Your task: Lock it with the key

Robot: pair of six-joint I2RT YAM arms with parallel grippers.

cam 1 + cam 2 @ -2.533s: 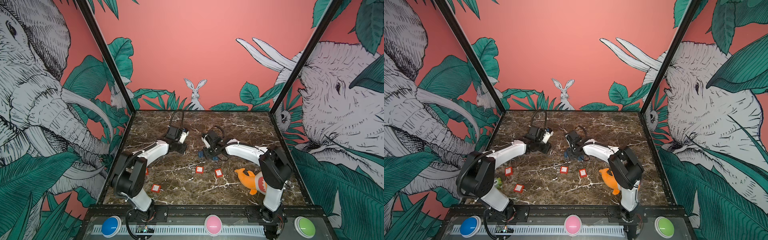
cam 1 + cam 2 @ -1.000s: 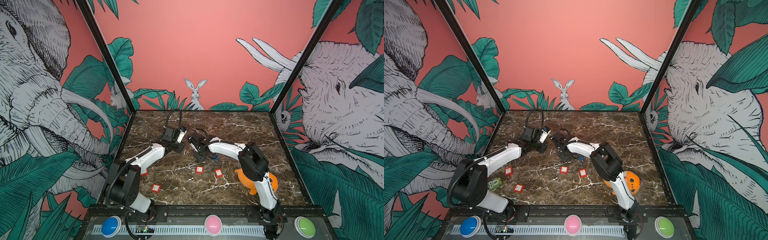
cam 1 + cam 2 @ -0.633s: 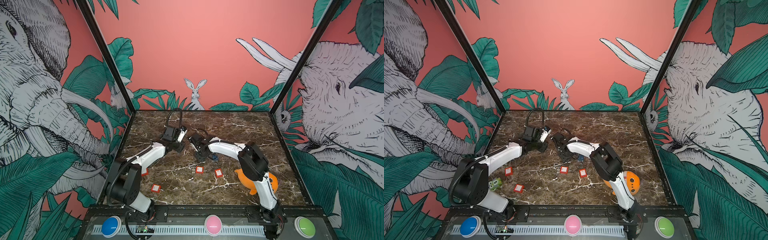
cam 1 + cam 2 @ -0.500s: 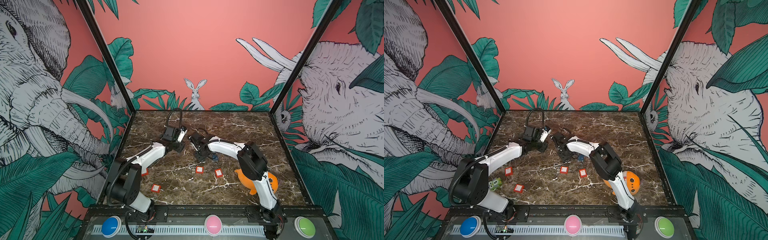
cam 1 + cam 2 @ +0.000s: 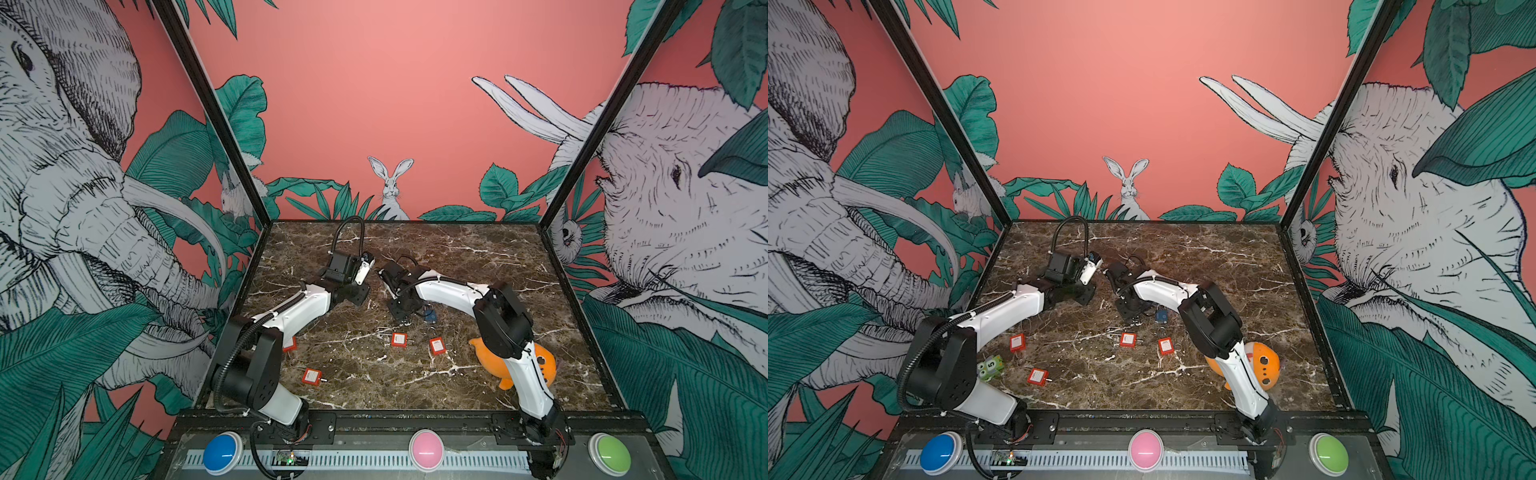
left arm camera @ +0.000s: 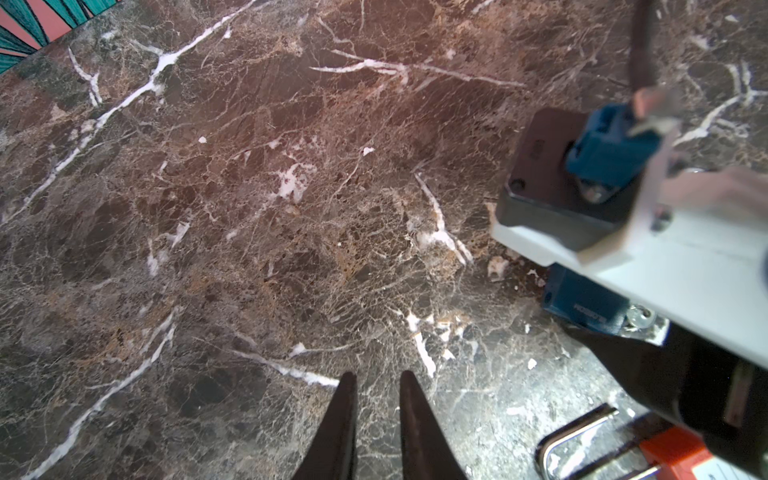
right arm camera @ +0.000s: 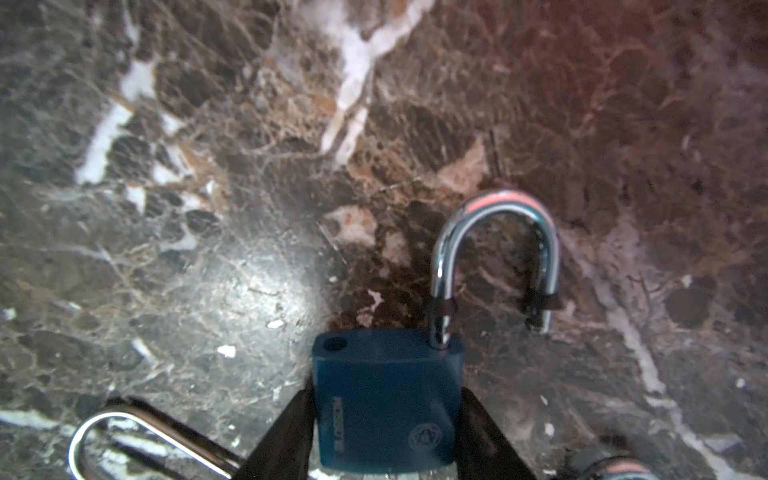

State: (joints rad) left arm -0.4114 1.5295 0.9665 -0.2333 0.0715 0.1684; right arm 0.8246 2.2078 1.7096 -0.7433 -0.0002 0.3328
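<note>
Blue padlock [image 7: 386, 415] lies on the brown marble table [image 7: 208, 249], near the middle. Its silver loop [image 7: 494, 208] is swung open. The right gripper [image 7: 387, 390] has one black finger [image 7: 286, 436] pressed on each side of the lock's body. The left gripper [image 6: 378, 376] hangs over bare table nearby. Its fingers [image 6: 340, 415] are close together with a thin gap and hold nothing. A red padlock [image 5: 399, 339] lies nearer the front.
</note>
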